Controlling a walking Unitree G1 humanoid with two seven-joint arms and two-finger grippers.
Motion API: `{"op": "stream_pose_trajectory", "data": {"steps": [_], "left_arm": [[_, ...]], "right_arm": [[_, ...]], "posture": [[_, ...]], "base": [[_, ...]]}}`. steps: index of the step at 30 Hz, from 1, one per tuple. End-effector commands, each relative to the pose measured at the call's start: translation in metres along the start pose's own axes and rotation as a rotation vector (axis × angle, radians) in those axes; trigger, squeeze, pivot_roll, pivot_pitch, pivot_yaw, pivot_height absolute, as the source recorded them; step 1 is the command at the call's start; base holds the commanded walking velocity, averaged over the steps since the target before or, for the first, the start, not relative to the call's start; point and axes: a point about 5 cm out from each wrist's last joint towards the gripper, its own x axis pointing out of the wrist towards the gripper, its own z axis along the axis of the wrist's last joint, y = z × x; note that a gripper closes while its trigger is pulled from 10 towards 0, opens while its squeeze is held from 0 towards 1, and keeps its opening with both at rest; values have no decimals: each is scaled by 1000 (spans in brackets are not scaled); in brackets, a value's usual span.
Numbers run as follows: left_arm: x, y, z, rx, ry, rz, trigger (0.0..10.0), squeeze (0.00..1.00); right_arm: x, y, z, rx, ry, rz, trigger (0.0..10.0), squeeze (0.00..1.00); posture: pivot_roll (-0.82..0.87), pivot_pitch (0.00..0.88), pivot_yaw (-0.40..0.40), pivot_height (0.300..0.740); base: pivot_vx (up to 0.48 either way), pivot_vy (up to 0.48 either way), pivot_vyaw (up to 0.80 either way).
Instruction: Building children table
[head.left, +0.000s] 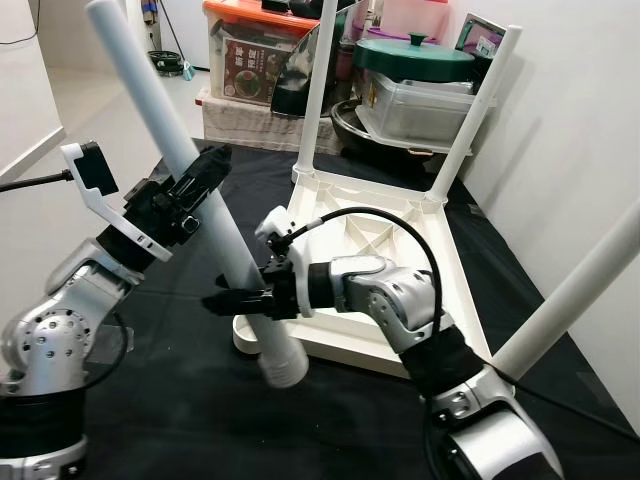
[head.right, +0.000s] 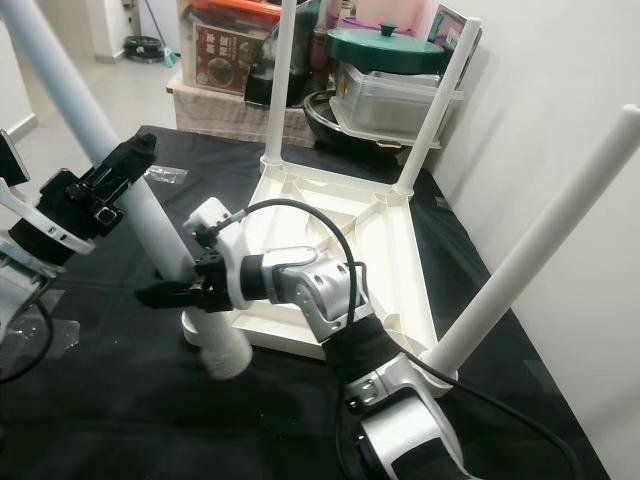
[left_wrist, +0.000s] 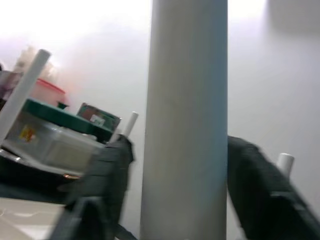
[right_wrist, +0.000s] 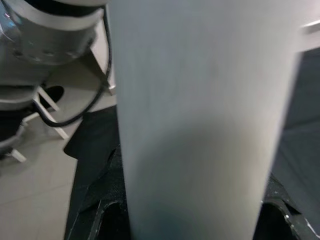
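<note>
A black tablecloth covers the foreground. Behind it, a clear storage bin with an orange lid (head.left: 255, 50) stands beside a green-lidded pot (head.left: 413, 55), which rests on a clear plastic container (head.left: 425, 105). A white wall (head.left: 570, 130) borders the right side.

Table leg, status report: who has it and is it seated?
Left gripper and right gripper both shut on loose table leg. Leg tilted, lower end off upturned tabletop corner, unseated. Three legs fitted.

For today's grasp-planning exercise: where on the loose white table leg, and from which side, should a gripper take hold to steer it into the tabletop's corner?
Grip the loose leg on its plain round shaft, low near the corner end, fingers straddling it from the side, as the right gripper does; the left gripper steadies it higher.
</note>
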Motion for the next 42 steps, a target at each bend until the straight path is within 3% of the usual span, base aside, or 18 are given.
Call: {"op": "stream_pose_trajectory", "data": {"steps": [1,4,7,9,14,15,16,17,20,22,24,25,27,35,39,42], "left_arm": [[6,-7,2,41,9,-48,10000,1000],[5,-8,8,72,-3,-48,10000,1000],[-2,-7,31,119,-72,-33,10000,1000],[-4,-7,35,126,-83,-31,10000,1000],[-24,-16,47,194,-31,-36,10000,1000],[-28,-17,47,200,-21,-25,10000,455],[-33,-16,47,222,-20,12,10000,0],[-33,-16,47,222,-20,12,10000,0],[-45,-13,39,251,-30,103,10000,0],[-48,-12,37,256,-26,122,10000,0],[-56,-5,9,269,106,185,10000,0],[-56,-5,9,269,106,185,10000,0],[-62,-1,-12,270,222,204,10000,0],[-64,1,-27,217,315,189,10000,0],[-63,4,-33,246,366,188,10000,0],[-63,10,-40,314,424,196,10000,0]], "right_arm": [[-5,-1,0,8,-19,1,0,0],[-12,-6,-1,1,-32,-21,0,0],[-28,-22,-2,16,-64,-114,0,0],[-30,-24,-2,19,-68,-128,0,0],[-54,-44,2,18,-118,-263,0,0],[-60,-49,6,21,-144,-304,0,0],[-66,-57,12,33,-189,-385,0,0],[-66,-57,12,33,-189,-385,0,0],[-82,-77,30,65,-320,-624,0,0],[-84,-79,33,67,-350,-662,0,0],[-83,-76,52,60,-463,-691,0,0],[-83,-76,52,60,-463,-691,0,0],[-79,-70,65,52,-531,-672,0,0],[-52,-43,85,9,-635,-531,0,0],[-39,-31,87,-5,-651,-479,0,0],[-21,-12,84,-32,-648,-378,0,0]], "posture": [[44,0,-135,740],[47,0,-134,740],[47,0,-134,740],[47,0,-134,740],[58,0,-135,740],[59,0,-134,740],[60,0,-134,740],[60,0,-134,740],[64,0,-136,740],[65,0,-136,740],[70,0,-136,740],[70,0,-136,740],[70,0,-135,740],[66,0,-121,740],[65,0,-118,740],[67,0,-114,740]], "base": [[0,0,0],[0,0,0],[0,0,0],[0,0,0],[0,0,0],[0,0,0],[0,0,0],[0,0,0],[0,0,0],[0,0,0],[0,0,0],[0,0,0],[0,0,0],[0,0,0],[0,0,0],[0,0,0]]}}
